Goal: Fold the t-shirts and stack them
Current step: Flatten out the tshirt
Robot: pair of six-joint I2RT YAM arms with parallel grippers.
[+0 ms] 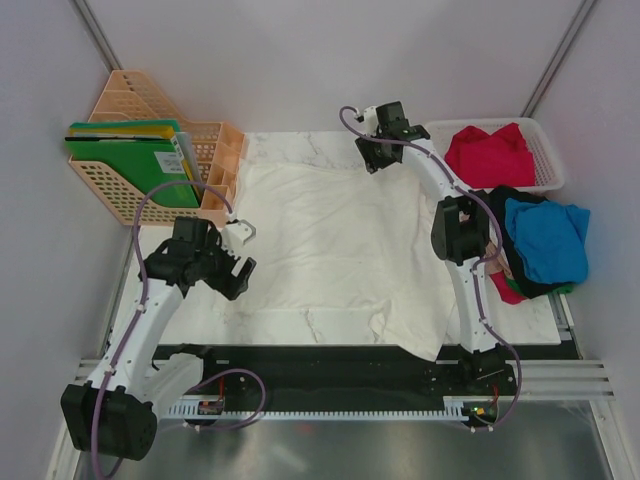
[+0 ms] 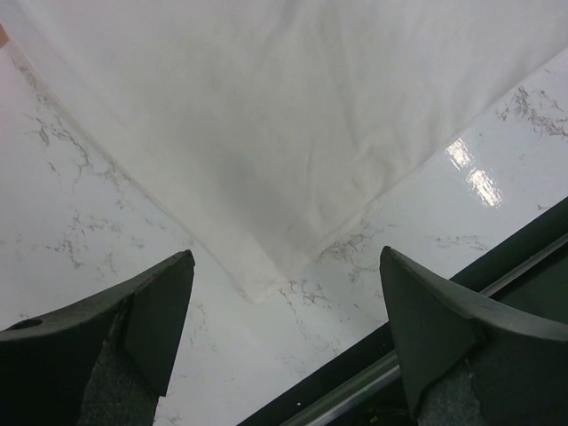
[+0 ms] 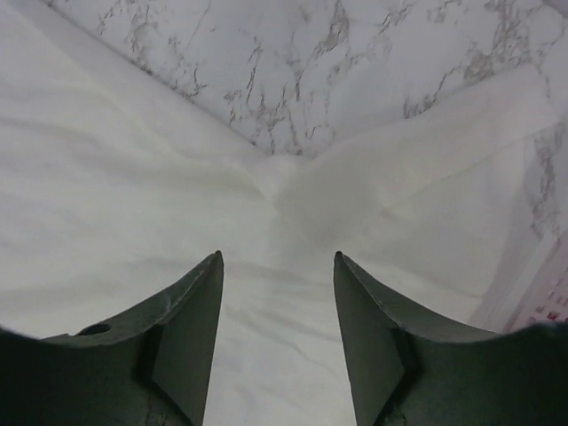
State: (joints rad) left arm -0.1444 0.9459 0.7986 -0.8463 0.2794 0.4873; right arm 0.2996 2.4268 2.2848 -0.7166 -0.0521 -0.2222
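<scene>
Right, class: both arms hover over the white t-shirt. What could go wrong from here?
1. The left gripper stands open above the white t-shirt's corner, which lies flat on the slick marble table; it may close without catching cloth.
2. The right gripper is over the crease where sleeve meets body; it might pinch extra layers and bunch the fold.
3. One hem hangs off the near edge; a pull could drag it further.

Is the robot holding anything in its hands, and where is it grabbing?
Nothing is held. The left hand is open above a corner of the white shirt, and the right hand is open above its far edge.
</scene>
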